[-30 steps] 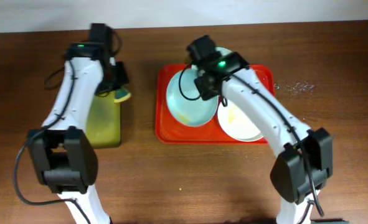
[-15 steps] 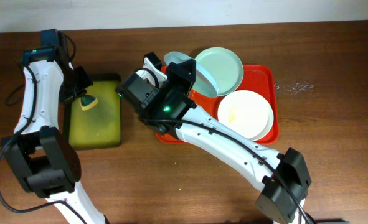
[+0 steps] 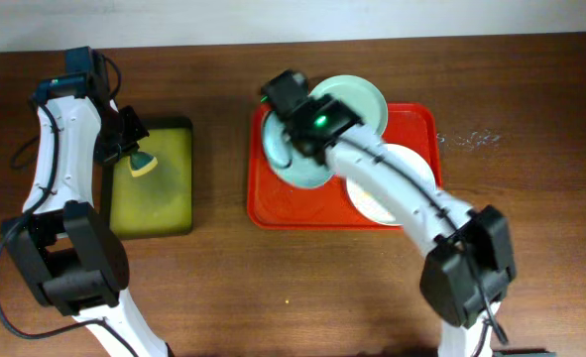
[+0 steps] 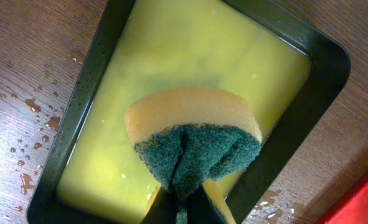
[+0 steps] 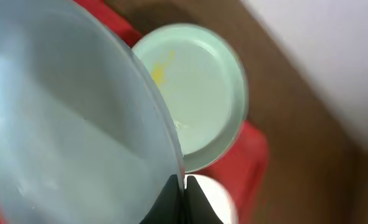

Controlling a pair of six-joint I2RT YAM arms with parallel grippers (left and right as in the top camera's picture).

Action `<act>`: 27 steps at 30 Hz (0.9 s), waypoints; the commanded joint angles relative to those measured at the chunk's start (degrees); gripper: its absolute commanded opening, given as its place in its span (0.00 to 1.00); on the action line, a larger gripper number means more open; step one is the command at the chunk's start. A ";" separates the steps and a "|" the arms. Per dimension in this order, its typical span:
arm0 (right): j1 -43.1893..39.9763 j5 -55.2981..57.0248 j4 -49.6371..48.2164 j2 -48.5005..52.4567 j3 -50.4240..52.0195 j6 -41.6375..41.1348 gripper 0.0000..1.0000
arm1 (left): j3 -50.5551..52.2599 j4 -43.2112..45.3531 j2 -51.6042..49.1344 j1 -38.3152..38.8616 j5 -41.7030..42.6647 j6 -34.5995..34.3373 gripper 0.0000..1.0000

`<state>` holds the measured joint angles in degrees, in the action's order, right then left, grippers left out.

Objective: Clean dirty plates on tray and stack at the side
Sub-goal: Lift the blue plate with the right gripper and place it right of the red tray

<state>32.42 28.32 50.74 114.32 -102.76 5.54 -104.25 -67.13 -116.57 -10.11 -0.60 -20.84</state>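
Fingers of the left gripper (image 4: 182, 211) are clamped on a folded sponge (image 4: 193, 146), yellow with a green scouring face, held above the dark green tray (image 4: 320, 74), which holds yellowish liquid. Droplets (image 4: 28, 124) lie on the wooden table (image 3: 530, 297) just beside that tray. Further right, the right gripper (image 5: 182, 202) has its fingers closed on the rim of a pale blue-green plate (image 5: 65, 124) over the left part of the red tray (image 3: 263, 198). A second blue-green plate (image 5: 196, 93), marked with a yellow smear, sits at the tray's far edge. The white plate (image 3: 372, 206) lies in the tray's right part, partly hidden under the right arm.
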 commanded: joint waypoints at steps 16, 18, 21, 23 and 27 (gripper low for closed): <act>-56.06 -55.34 0.44 0.39 6.12 -7.74 0.11 | -0.48 1.92 0.22 2.99 0.42 -0.13 0.00; -53.31 -56.83 0.48 0.48 6.14 -6.80 0.31 | -0.48 2.29 0.22 3.21 0.46 -0.15 0.00; -44.41 -52.11 -0.09 0.52 6.95 -1.29 0.58 | -0.48 2.34 0.22 3.37 0.44 -0.13 0.00; -39.74 -45.13 -3.65 0.55 10.10 -1.29 0.64 | -0.48 2.32 0.22 3.37 0.44 -0.13 0.00; -36.24 -44.04 -14.51 0.55 18.51 -1.51 0.64 | -0.48 2.27 0.22 3.37 0.44 -0.13 0.00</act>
<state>-4.43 -18.24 38.92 114.63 -87.20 3.46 -104.25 -64.90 -116.57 -7.03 -0.60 -20.84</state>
